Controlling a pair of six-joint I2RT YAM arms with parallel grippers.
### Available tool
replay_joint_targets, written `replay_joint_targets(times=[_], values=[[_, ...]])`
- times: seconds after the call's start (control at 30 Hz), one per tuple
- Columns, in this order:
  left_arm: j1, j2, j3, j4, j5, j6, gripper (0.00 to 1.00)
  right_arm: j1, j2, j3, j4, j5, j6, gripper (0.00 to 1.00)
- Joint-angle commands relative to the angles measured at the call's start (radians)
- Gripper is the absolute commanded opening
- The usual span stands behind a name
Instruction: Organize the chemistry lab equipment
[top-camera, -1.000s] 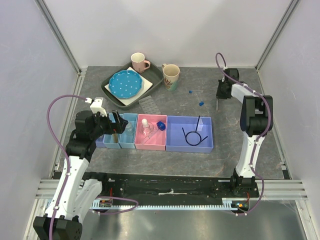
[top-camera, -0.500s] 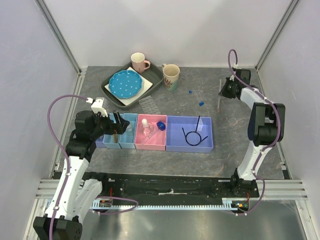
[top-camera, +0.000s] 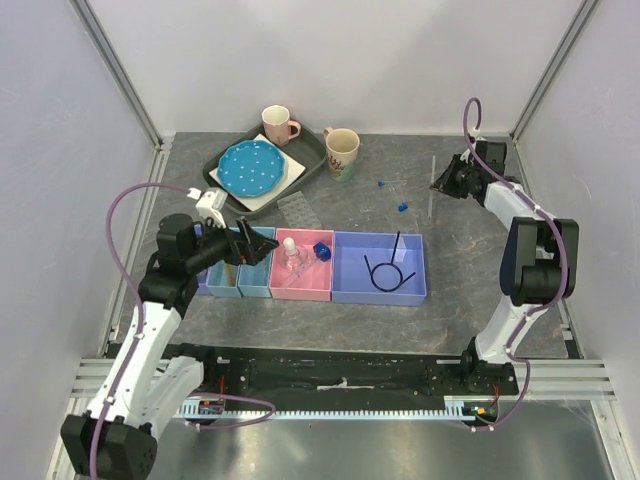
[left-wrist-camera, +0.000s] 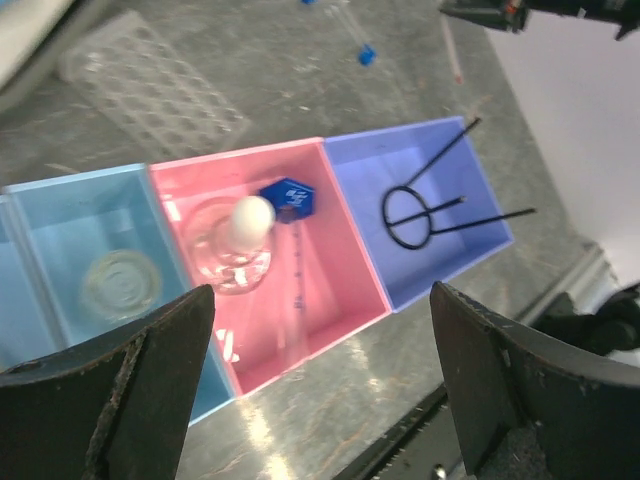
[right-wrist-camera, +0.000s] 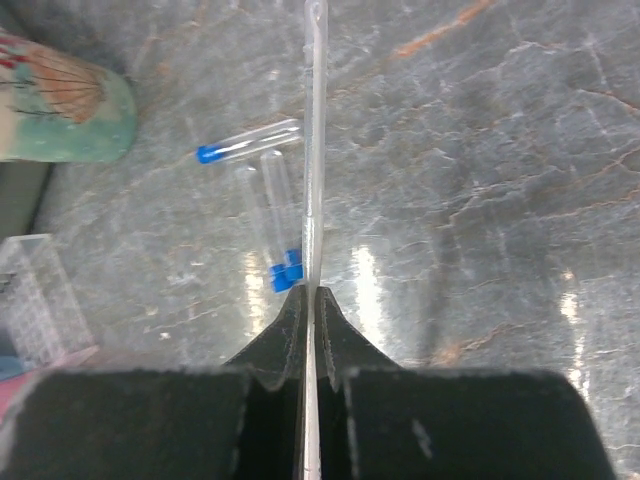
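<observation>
My right gripper (right-wrist-camera: 309, 292) is shut on a thin clear stick (right-wrist-camera: 314, 150) that points away from it; in the top view the gripper (top-camera: 445, 183) holds the stick (top-camera: 432, 188) at the back right. Three blue-capped clear tubes (right-wrist-camera: 268, 205) lie on the table under the stick. My left gripper (left-wrist-camera: 315, 400) is open and empty above the pink bin (left-wrist-camera: 340, 290), which holds a small clear flask (left-wrist-camera: 232, 250), a blue cap (left-wrist-camera: 288, 194) and a clear tube. The black looped wire (left-wrist-camera: 415, 208) lies in the purple bin. A clear welled tray (left-wrist-camera: 150, 85) lies behind the bins.
A row of bins (top-camera: 380, 292) runs across the table's middle; a light blue one holds a small clear bottle (left-wrist-camera: 120, 283). A grey tray (top-camera: 312, 150) with the blue dotted plate (top-camera: 250, 167), a pink mug (top-camera: 277, 125) and a beige mug (top-camera: 341, 152) stand at the back.
My right arm has risen at the back right with the thin stick in its jaws. My left gripper has shifted a little to the right over the bins.
</observation>
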Motion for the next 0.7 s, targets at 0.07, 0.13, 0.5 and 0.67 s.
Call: replay_joint_targets(times=[0.07,0.13,0.5,0.67], values=[[-0.226,0.136,0.100,0.213,-0.043,-0.203,0.95,-0.003,-0.148,-0.032,0.071,-0.144,0.107,0.05],[-0.315,0.239,0.158,0.262,-0.081,-0.242,0.95,-0.002,-0.178,-0.049,0.081,-0.163,0.130,0.05],[-0.534,0.787,0.557,0.353,-0.230,-0.495,0.86,0.000,-0.301,-0.112,0.114,-0.325,0.305,0.04],[-0.600,0.968,0.713,0.340,-0.247,-0.543,0.82,0.009,-0.338,-0.138,0.123,-0.370,0.345,0.04]])
